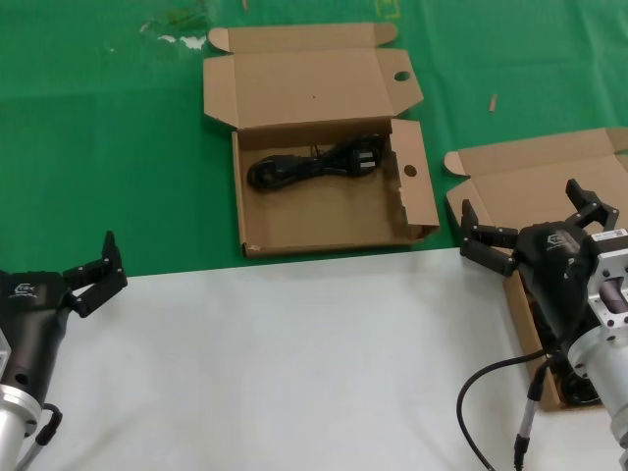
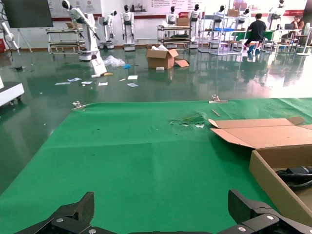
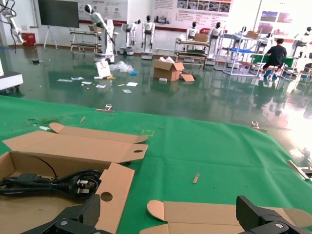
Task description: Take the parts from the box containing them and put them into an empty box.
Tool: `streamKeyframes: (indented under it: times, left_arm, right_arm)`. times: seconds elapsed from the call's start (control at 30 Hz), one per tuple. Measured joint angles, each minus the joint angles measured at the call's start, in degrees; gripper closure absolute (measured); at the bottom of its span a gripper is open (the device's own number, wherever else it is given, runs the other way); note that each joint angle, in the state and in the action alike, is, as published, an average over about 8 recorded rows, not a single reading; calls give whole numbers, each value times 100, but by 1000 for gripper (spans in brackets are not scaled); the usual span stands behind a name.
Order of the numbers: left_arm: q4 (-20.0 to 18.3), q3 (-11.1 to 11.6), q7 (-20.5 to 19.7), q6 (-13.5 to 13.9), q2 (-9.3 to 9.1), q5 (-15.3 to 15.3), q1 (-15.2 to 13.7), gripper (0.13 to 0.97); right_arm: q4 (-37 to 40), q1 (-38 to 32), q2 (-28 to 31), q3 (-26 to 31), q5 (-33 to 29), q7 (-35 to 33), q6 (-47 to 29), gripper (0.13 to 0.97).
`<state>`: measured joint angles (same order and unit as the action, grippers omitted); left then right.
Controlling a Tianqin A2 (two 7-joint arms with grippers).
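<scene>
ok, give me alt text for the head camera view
A black power cord lies in the open box with round holes on green cloth. The right gripper hangs open over the plain-lidded box; the left gripper waits open over white tabletop.

Glossy green floor (image 2: 146, 73), shelving racks (image 3: 195, 48), dark tripod screen (image 3: 58, 13), scattered papers (image 2: 87, 82)

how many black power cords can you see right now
2. One coiled black power cord lies in the holed brown cardboard box at centre; another cord shows in the plain-lidded box beneath the right tool. More may be hidden.
</scene>
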<state>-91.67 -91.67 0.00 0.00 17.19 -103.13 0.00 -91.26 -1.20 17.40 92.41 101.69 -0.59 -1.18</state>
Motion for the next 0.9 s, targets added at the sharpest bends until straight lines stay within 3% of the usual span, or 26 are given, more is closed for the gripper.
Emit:
streamKeyframes:
  times: [0.9]
  left_arm:
    - [0,0,0,0,0,0,0,132]
  right_arm:
    - [0,0,0,0,0,0,0,129]
